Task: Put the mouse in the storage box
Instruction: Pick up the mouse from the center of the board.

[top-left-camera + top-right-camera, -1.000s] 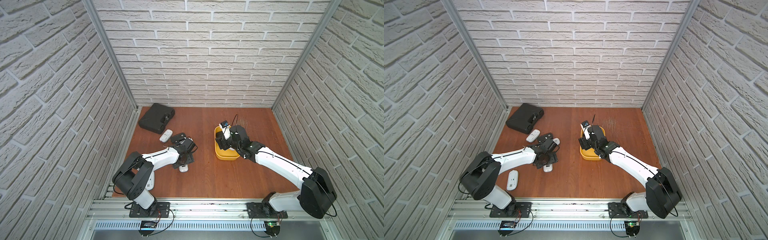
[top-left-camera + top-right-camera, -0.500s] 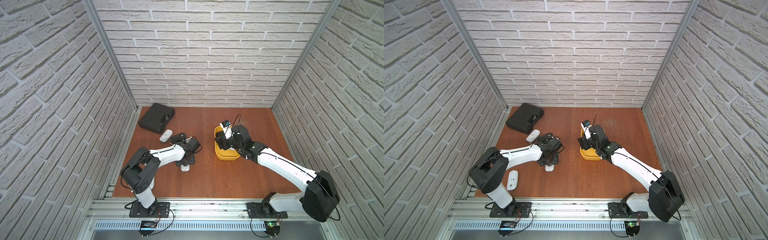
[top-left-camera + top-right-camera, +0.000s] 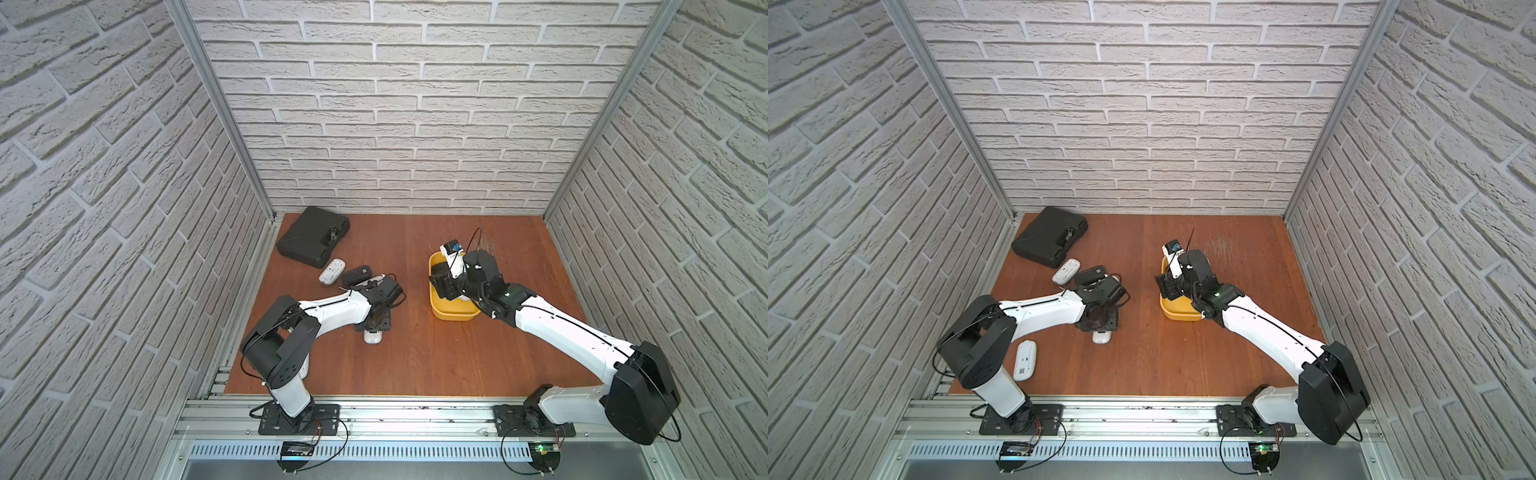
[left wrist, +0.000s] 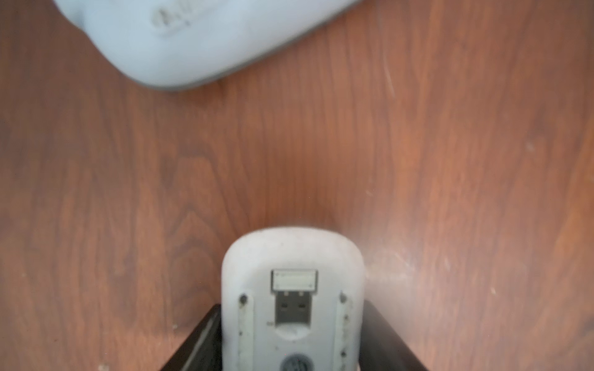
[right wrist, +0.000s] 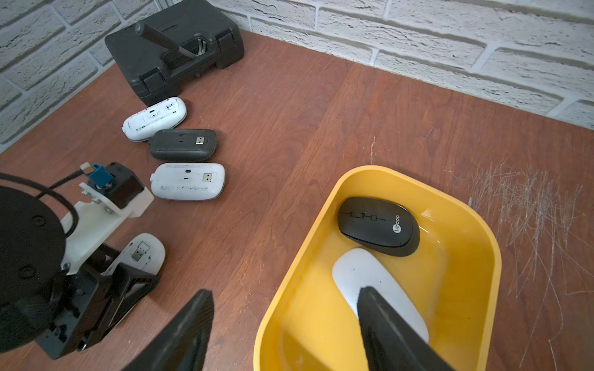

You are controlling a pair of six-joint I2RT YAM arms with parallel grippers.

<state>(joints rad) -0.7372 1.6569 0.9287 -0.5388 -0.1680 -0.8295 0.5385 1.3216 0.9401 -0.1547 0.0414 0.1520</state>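
Mouse [image 4: 292,302]: white, rounded, underside up with a USB dongle in its slot, on the desk [image 4: 450,160], clamped in the left tool [image 4: 292,347]. Box [image 5: 466,257]: shallow yellow tub, rounded corners, upright, well apart, holding a black mouse [image 5: 377,226] and a second white mouse [image 5: 363,276].

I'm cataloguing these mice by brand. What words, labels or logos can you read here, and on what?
"Lecoo": on the black mouse in the storage box.
Small print under the row of upturned mice: too small to read.
Round logo under the white mouse in the left gripper: blurred, unreadable.
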